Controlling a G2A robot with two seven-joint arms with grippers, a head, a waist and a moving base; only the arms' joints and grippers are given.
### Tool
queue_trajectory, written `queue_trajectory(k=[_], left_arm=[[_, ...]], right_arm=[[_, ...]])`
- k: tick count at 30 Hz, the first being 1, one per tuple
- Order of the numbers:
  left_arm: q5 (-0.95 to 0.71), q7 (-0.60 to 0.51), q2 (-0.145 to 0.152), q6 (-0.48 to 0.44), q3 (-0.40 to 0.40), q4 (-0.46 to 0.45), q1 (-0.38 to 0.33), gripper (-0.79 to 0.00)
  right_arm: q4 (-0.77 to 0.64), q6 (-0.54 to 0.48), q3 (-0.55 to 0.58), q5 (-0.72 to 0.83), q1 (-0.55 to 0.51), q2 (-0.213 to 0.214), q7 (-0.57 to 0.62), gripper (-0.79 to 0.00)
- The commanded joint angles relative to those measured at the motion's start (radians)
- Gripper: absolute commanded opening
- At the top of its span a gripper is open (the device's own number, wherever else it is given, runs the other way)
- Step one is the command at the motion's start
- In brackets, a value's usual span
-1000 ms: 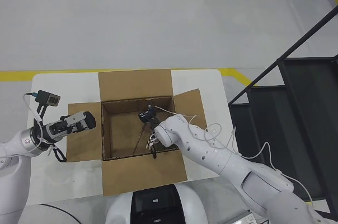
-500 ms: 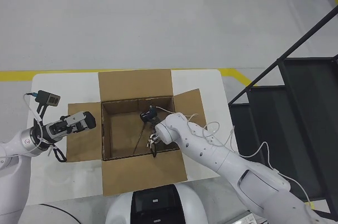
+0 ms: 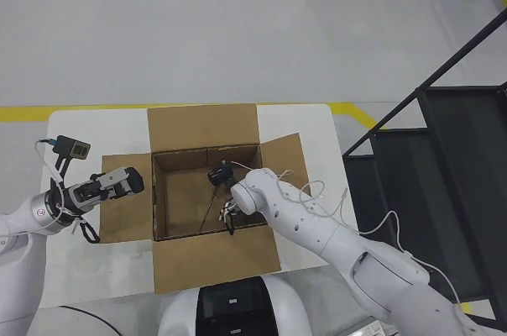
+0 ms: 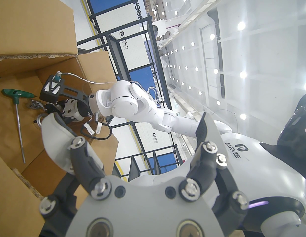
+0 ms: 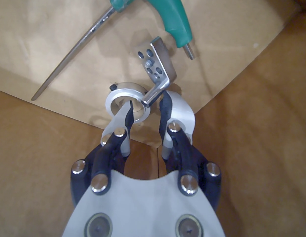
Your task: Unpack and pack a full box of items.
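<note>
An open cardboard box (image 3: 205,126) stands on the white table (image 3: 77,139). On its floor lie a green-handled T hex key (image 5: 167,8), a silver metal ring (image 5: 123,93) and a perforated L bracket (image 5: 158,62). My right gripper (image 5: 147,102) is down in the box's near right corner. One finger is inside the ring, the other outside it, still closing around the ring's wall and the bracket's leg. The top view places this gripper (image 3: 228,214) beside the key's shaft (image 3: 209,210). My left gripper (image 3: 136,179) hovers open and empty over the box's left flap.
The box's four flaps are folded outward, and its walls stand close around my right gripper. A black metal staircase (image 3: 438,160) stands to the right of the table. A yellow floor line (image 3: 35,112) runs behind the table.
The right arm's forearm and loose cables have shifted slightly. Its gripper stays in the same corner of the box, and the left arm has not moved.
</note>
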Motion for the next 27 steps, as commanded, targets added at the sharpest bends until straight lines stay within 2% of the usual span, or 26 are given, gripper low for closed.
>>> queue_trajectory(k=[1,3,4,5,11,16,20,27], left_arm=[[0.000,0.000,0.000,0.000,0.000,0.000,0.000,0.000],[0.000,0.000,0.000,0.000,0.000,0.000,0.000,0.000],[0.000,0.000,0.000,0.000,0.000,0.000,0.000,0.000],[0.000,0.000,0.000,0.000,0.000,0.000,0.000,0.000],[0.000,0.000,0.000,0.000,0.000,0.000,0.000,0.000],[0.000,0.000,0.000,0.000,0.000,0.000,0.000,0.000],[0.000,0.000,0.000,0.000,0.000,0.000,0.000,0.000],[0.000,0.000,0.000,0.000,0.000,0.000,0.000,0.000]], right_arm=[[0.013,-0.004,0.001,0.005,0.001,-0.004,-0.003,-0.563],[0.022,-0.010,0.007,0.022,0.000,-0.008,-0.007,-0.616],[0.027,-0.014,0.008,0.025,0.000,-0.010,-0.010,-0.727],[0.031,-0.015,0.009,0.026,0.001,-0.012,-0.011,-0.785],[0.037,-0.023,0.022,0.028,0.004,-0.017,-0.009,-0.785],[-0.021,-0.011,0.051,-0.023,-0.005,0.000,0.039,-0.785],[-0.143,-0.002,0.092,-0.089,-0.037,0.027,0.089,-0.785],[-0.484,-0.055,0.218,-0.171,-0.169,0.088,0.134,-0.785]])
